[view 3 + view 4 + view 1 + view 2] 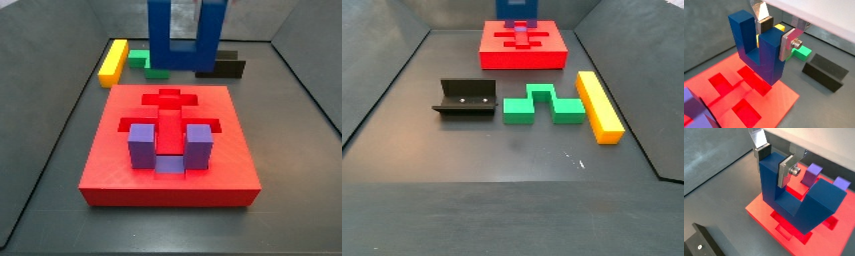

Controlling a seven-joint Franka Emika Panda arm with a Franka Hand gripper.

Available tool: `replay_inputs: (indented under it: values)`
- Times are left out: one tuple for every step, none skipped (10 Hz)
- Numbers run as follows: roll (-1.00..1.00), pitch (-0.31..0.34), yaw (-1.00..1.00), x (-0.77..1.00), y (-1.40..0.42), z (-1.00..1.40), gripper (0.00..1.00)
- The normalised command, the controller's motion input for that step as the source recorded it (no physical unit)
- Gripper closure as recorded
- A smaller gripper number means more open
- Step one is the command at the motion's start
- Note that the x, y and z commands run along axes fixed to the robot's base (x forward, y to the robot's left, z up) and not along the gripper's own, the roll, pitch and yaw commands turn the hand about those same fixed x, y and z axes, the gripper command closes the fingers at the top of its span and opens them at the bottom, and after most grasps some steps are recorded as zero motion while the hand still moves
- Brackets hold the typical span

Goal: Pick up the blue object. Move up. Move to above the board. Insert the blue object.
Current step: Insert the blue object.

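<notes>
My gripper (775, 35) is shut on one upright prong of the dark blue U-shaped block (763, 50), seen in both wrist views (775, 162). The blue block (794, 198) hangs prongs up over the red board (724, 100), near the board's end that faces the loose blocks. In a side view the blue block (182, 40) is above the far end of the board (120, 175). In a side view it shows small at the top (516, 8) behind the board (523, 58). The fingers are cut off in both side views.
A lighter purple U-shaped block (170, 147) sits in the board's recess at the other end. A cross-shaped recess (167, 100) lies open. A yellow bar (599, 105), a green block (543, 105) and the black fixture (465, 98) rest on the grey floor beyond the board.
</notes>
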Motion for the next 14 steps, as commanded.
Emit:
replay_inputs:
  values:
    - [0.10, 0.040, -0.01, 0.27, -0.03, -0.31, 1.00]
    - [-0.09, 0.000, 0.00, 0.19, 0.00, -0.19, 1.00]
    - [-0.27, -0.090, 0.00, 0.07, 0.04, -0.19, 1.00]
    - [-0.35, -0.131, 0.00, 0.05, 0.13, -0.23, 1.00]
    - [-0.32, -0.131, 0.03, 0.09, 0.13, -0.37, 1.00]
    - [-0.26, -0.143, 0.00, 0.00, 0.11, -0.44, 1.00]
    - [-0.19, -0.220, 0.04, -0.09, 0.02, -0.44, 1.00]
    - [-0.02, -0.334, 0.09, -0.31, 0.00, -0.09, 1.00]
    - [0.00, -0.279, 0.07, -0.23, 0.00, 0.05, 1.00]
    - [0.00, -0.211, 0.06, -0.23, 0.00, 0.14, 1.00]
    - [0.00, -0.216, 0.04, -0.33, 0.00, 0.07, 1.00]
    - [0.03, -0.184, 0.07, -0.32, 0.00, 0.00, 1.00]
    - [0.08, -0.049, 0.09, -0.08, 0.00, -0.03, 1.00]
    - [0.03, -0.004, 0.10, 0.00, 0.00, -0.10, 1.00]
